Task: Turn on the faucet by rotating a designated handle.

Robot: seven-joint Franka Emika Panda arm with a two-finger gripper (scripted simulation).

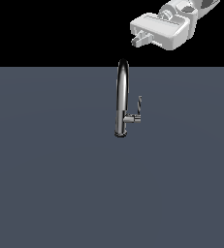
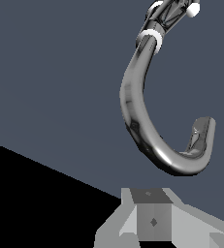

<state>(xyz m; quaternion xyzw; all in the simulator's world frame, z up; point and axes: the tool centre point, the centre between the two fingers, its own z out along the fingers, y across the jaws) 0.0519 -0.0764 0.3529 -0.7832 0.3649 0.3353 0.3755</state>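
The gripper point(image 1: 138, 39), fingers seemingly pressed together, is seen at one o'clock above the faucet point(image 1: 121, 97), apart from the handle point(image 1: 139, 107).

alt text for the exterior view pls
A slim chrome faucet stands upright on a grey surface, its small handle on the exterior view's right. The white gripper hovers above, touching nothing.

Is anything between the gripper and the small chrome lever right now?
Nothing visible. The white gripper hangs apart, above the tall chrome gooseneck faucet; the thin chrome lever handle on the exterior view's right is unobstructed.
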